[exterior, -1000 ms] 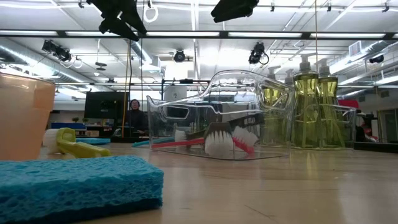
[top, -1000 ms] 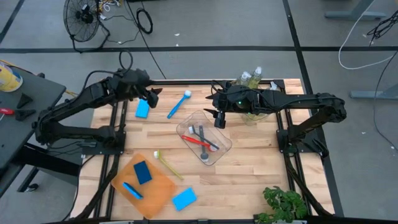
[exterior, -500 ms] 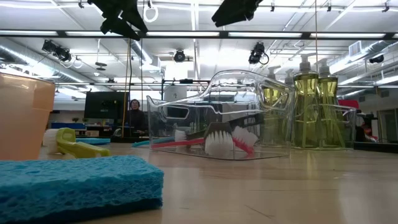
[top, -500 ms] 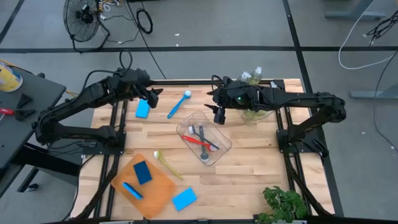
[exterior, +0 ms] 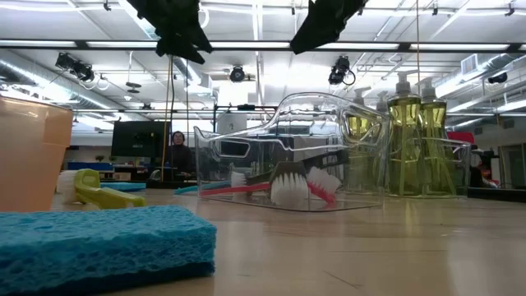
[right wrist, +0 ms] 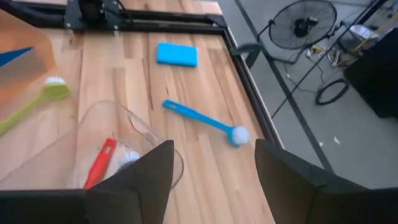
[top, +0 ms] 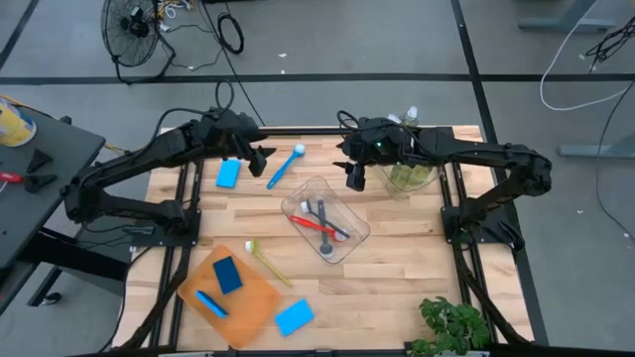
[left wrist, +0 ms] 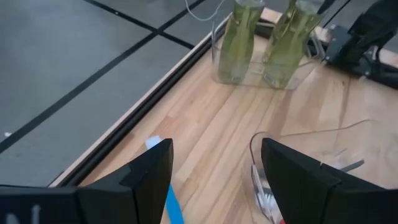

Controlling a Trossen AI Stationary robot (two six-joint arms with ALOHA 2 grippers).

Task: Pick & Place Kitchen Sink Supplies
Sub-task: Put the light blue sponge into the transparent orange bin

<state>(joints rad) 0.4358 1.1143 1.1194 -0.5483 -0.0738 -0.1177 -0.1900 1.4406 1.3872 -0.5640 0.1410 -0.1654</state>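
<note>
The blue brush (top: 285,167) is laid flat on the counter (top: 397,258) at the far side, between the two arms. Its long handle is slanted, with the white head pointed far and right. The left gripper (top: 260,160) is held just beside the brush, on its left, with the jaws apart and nothing in them. The right gripper (top: 355,177) is hung farther right, above the clear tub (top: 349,243), jaws also apart.
</note>
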